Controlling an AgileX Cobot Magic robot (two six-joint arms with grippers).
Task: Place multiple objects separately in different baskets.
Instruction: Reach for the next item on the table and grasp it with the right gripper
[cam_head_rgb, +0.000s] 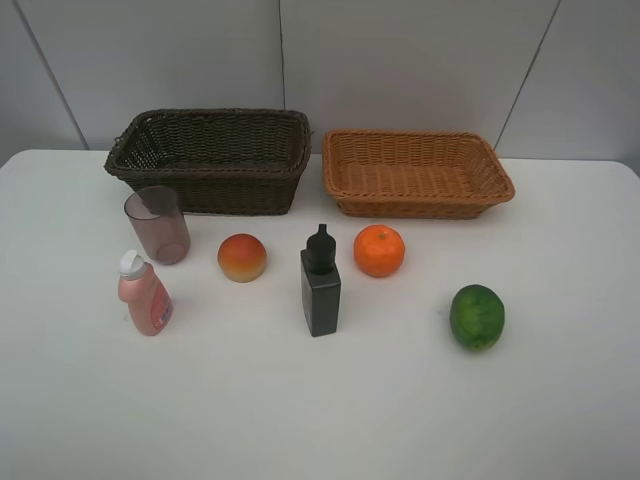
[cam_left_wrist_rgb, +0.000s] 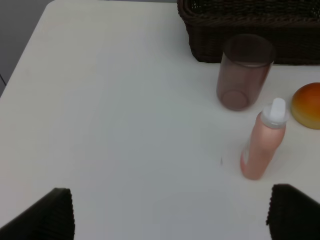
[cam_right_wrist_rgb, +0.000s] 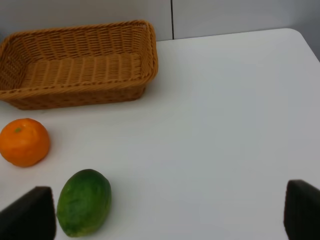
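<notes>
White tabletop (cam_head_rgb: 320, 420) under a pale panelled wall is your workspace, and no item is in a basket yet. Take the dark brown wicker basket (cam_head_rgb: 215, 190) as your marker. The tan wicker basket (cam_head_rgb: 420, 207) sits just beside its right end. The purplish cup (cam_head_rgb: 157, 224) stands upright just in front of its left end, with the pink bottle (cam_head_rgb: 146, 295) upright farther out on that side. The peach-like fruit (cam_head_rgb: 242, 257) lies in front of its middle. The black bottle (cam_head_rgb: 320, 285) stands off its right front corner. The orange (cam_head_rgb: 379, 250) and green fruit (cam_head_rgb: 477, 316) lie past its right end, the green fruit farthest of all.

Your left gripper (cam_left_wrist_rgb: 172, 215) is spread wide and empty. The pink bottle lies just ahead of it, closer to one finger than the other. Your right gripper (cam_right_wrist_rgb: 165, 215) is equally wide and empty. The green fruit lies close ahead by one fingertip, its long axis pointing roughly away from the wrist. I judge each arm should start on its own near item.
</notes>
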